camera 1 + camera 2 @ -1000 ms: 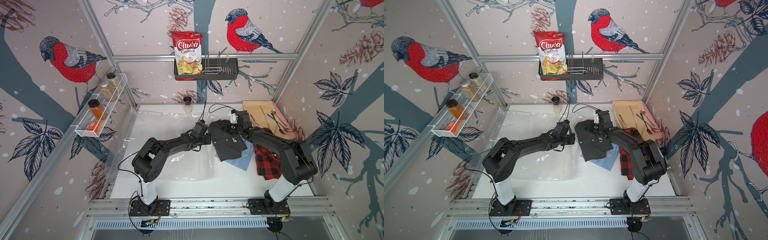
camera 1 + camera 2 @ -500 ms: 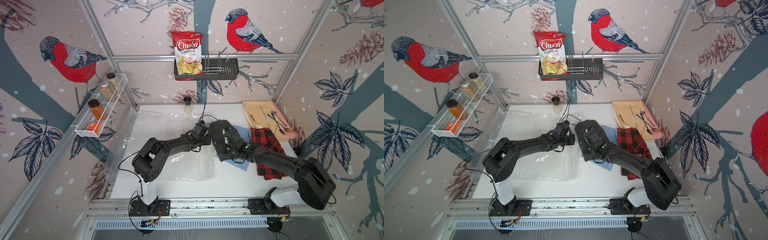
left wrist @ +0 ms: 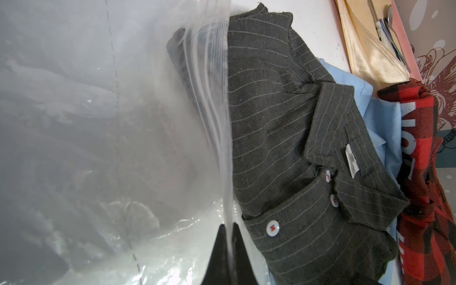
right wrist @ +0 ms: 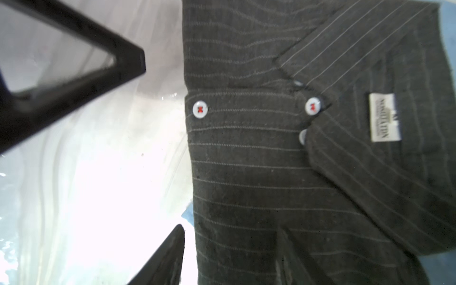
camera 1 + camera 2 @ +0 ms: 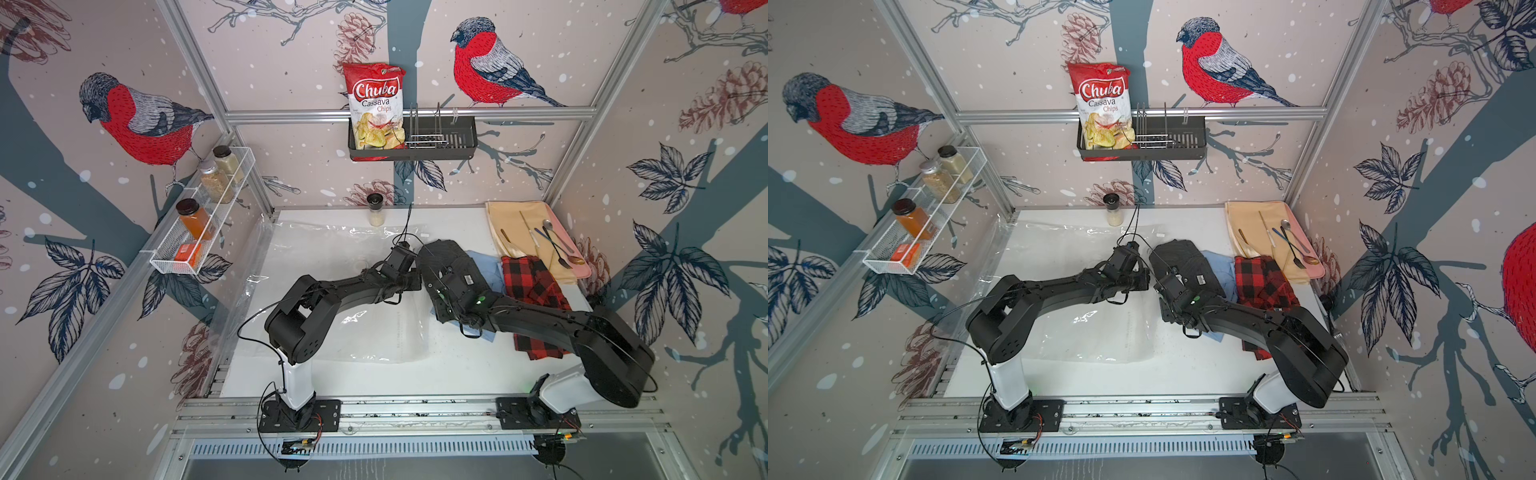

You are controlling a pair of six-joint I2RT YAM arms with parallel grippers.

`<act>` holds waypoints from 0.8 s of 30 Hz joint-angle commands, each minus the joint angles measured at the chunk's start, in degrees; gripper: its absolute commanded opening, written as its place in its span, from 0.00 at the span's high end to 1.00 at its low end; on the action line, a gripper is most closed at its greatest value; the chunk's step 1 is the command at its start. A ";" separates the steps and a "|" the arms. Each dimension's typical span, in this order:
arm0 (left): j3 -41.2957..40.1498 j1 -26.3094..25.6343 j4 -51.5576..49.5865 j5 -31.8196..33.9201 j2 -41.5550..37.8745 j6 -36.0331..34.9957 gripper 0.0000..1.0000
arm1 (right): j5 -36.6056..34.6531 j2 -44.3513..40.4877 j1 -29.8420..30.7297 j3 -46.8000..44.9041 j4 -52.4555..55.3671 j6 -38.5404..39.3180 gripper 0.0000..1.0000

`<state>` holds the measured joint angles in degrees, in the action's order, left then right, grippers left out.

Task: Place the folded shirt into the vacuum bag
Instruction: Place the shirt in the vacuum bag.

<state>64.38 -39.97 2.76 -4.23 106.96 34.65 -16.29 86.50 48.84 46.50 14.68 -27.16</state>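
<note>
The left gripper (image 3: pixel 229 225) pinches the raised lip of the vacuum bag (image 3: pixel 98 111). In a top view the folded shirt (image 5: pixel 446 255) lies mid-frame, just right of that mouth; the right gripper (image 4: pixel 230 228) straddles its edge, jaws apart.

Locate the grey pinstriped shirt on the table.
In both top views the grey shirt lies right of centre on the blue shirt, plaid shirt to its right; the left wrist view shows one edge under the bag's lip.
</note>
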 commanded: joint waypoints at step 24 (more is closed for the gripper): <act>0.33 0.06 2.49 0.03 0.97 0.41 1.00 | -1.96 9.46 0.19 4.63 7.41 0.34 0.57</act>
<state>64.40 -39.94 3.60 -4.25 107.81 34.65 -20.25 95.61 48.99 51.00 18.15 -26.94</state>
